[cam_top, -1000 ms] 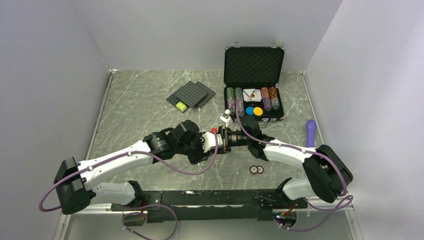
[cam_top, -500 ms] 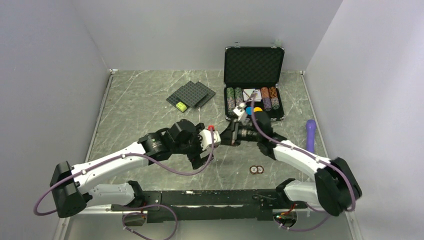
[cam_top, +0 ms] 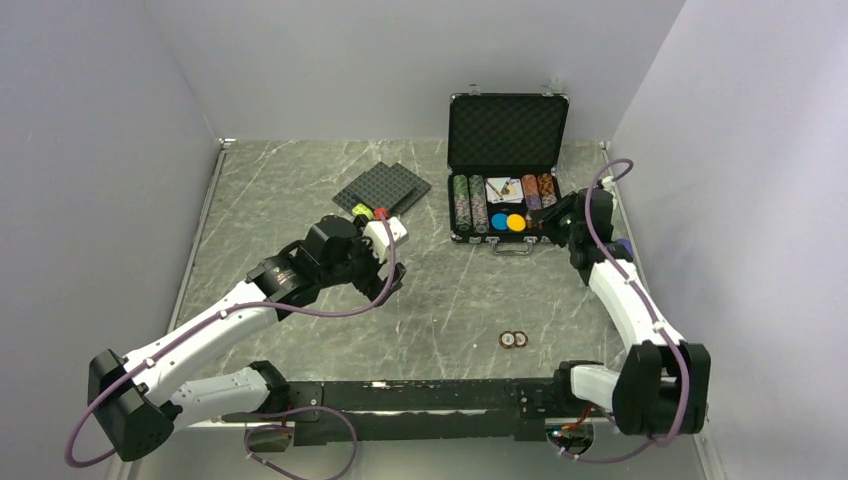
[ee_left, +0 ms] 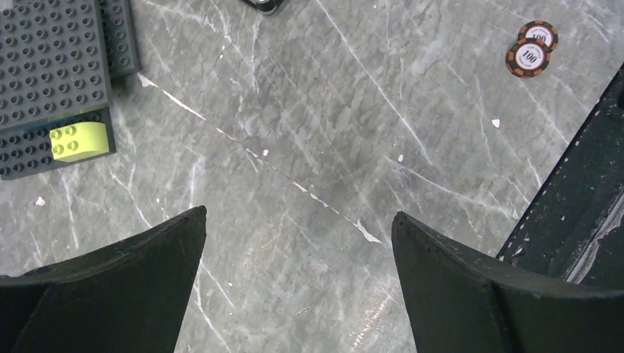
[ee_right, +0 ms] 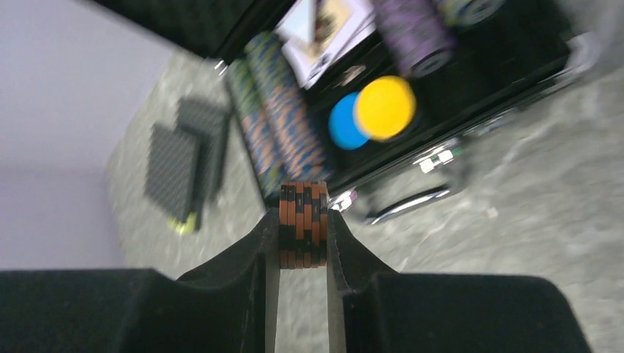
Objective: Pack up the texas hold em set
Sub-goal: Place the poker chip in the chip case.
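So on the far left, the left claw (ee_left: 298,220) was spread as wide as it goes with nothing in it, pointing down at bare table (cam_top: 270,200). In its wrist cam you could see marble between both fingers and that's it.

Just behind it sat the dark grey studded plates (cam_top: 383,187), overlapping each other, with a little yellow-green brick (cam_top: 362,210) stuck on the near edge of one. Those weren't touching the claw.

Moving right, two loose chips (cam_top: 514,340) lay flat on the table side by side, touching, close to the arms' base rail and well apart from everything else. The left wrist cam caught them too, brown and black with "100" on the face.

Then the briefcase (cam_top: 508,130) stood open at the back right of the table, lid up, foam showing. Inside, from the left: green chip rows (cam_top: 468,205), the cards (cam_top: 505,187), then the brown and purple rows (cam_top: 538,190), with a blue disc (cam_top: 498,221) and a yellow disc (cam_top: 516,222) next to each other at the front.

The right claw (ee_right: 302,235) was at the case's front right corner, pinched narrow on a small brown chip stack (ee_right: 302,213), held on edge between the pads. That view was blurry.
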### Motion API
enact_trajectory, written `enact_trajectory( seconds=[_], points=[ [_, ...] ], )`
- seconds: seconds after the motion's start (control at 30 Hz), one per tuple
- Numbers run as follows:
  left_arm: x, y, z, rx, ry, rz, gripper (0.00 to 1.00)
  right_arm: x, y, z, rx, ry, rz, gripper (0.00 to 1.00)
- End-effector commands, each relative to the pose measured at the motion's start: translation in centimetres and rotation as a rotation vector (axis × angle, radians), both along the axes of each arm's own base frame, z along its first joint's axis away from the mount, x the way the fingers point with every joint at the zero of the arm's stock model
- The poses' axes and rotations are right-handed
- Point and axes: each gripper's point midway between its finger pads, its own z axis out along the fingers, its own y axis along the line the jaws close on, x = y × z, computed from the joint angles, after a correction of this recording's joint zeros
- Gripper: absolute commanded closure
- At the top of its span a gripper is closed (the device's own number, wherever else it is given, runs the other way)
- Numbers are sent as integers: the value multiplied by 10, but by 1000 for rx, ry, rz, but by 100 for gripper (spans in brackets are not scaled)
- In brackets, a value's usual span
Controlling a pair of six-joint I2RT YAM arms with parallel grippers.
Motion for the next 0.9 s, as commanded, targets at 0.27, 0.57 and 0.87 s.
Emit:
enact_trajectory(
  seconds=[0.27, 0.57, 0.87],
  points=[
    [11, 3, 17, -34, -20, 66, 1, 82, -101, -34, -118, 113, -422, 100],
    [11, 3, 18, -39, -12, 66, 1, 99, -116, -67, -165, 203, -488, 100],
    [14, 6, 18, -35, -18, 83, 0, 82, -119, -83, -122, 223, -562, 100]
  ],
)
